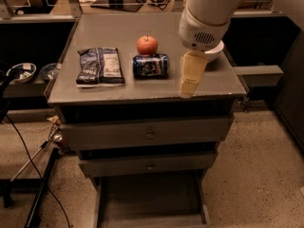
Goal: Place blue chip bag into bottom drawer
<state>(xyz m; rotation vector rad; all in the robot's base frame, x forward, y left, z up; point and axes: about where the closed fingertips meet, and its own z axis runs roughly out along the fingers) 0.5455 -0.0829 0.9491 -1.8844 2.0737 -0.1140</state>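
Note:
The blue chip bag lies flat on the left part of the grey cabinet top, white label panel up. The bottom drawer is pulled out below the two upper drawers, and what shows of its tray holds nothing. My gripper hangs from the white arm over the right part of the cabinet top, near the front edge. It is well to the right of the bag, just right of the blue can, and holds nothing.
A red apple and a blue can on its side sit mid-top. A white bowl is partly hidden behind the arm. Two closed upper drawers have small knobs. Cables and a stand lie on the floor at left.

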